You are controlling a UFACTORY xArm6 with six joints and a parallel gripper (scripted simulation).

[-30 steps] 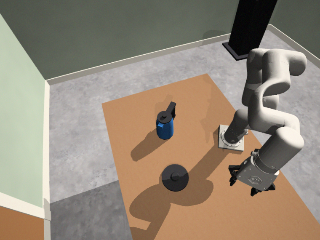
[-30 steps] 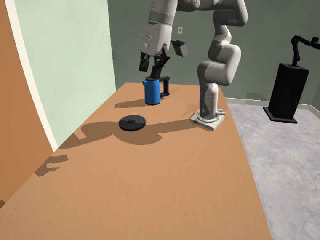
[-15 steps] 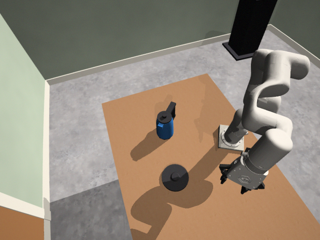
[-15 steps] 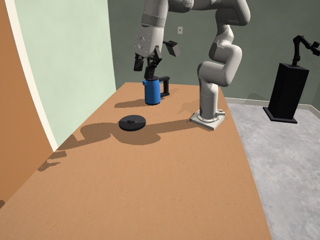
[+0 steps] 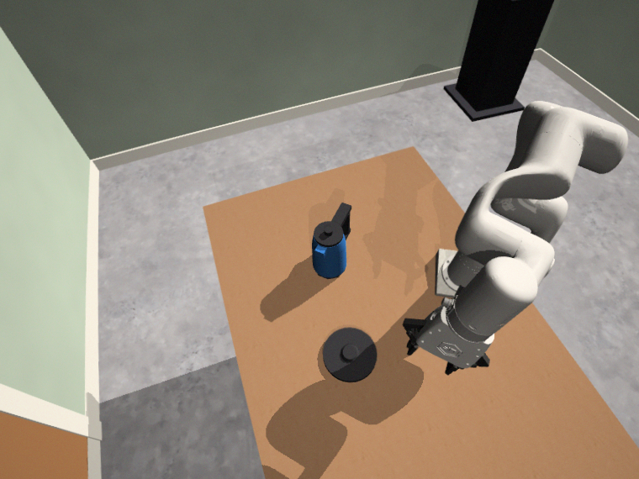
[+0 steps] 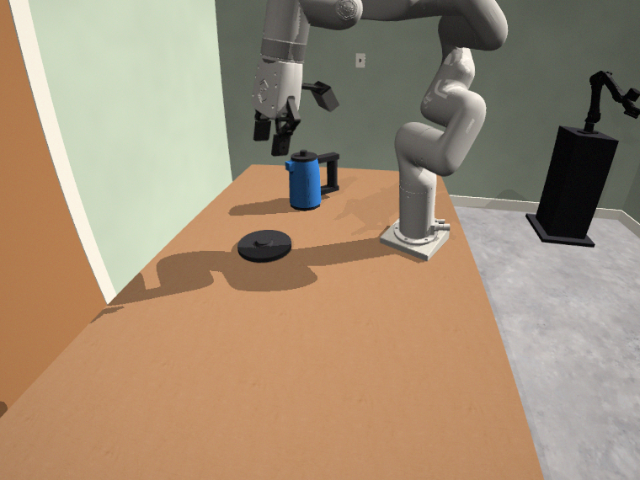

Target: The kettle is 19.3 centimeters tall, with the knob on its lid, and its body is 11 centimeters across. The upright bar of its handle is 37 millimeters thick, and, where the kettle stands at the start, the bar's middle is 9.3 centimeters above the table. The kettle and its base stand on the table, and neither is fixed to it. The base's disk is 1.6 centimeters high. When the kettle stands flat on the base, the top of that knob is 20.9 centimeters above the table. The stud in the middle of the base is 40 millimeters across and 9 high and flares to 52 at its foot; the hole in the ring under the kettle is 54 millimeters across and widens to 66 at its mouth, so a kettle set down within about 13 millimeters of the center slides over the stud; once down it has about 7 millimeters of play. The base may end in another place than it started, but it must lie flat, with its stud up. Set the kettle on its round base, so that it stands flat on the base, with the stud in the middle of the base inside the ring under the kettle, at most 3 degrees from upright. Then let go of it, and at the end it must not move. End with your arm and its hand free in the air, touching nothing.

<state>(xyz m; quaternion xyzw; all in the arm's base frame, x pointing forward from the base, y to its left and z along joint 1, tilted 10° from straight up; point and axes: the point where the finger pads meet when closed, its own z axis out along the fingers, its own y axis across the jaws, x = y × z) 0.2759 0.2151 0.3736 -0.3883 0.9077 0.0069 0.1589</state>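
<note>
The blue kettle (image 5: 329,250) with a black lid and black handle (image 5: 341,217) stands upright on the brown table; it also shows in the exterior view (image 6: 305,182), with its handle (image 6: 330,172) on the right. The black round base (image 5: 349,354) lies flat with its stud up, nearer the table's front; the exterior view shows the base too (image 6: 264,245). My gripper (image 6: 273,134) is open and empty, high above the table, up and to the left of the kettle's lid. In the top view the gripper (image 5: 446,356) points down, partly hidden by the arm.
The arm's base plate (image 6: 415,239) is bolted to the table right of the kettle. A black pedestal (image 6: 573,188) with a small arm stands on the grey floor at the far right. Walls lie behind and to the left of the table.
</note>
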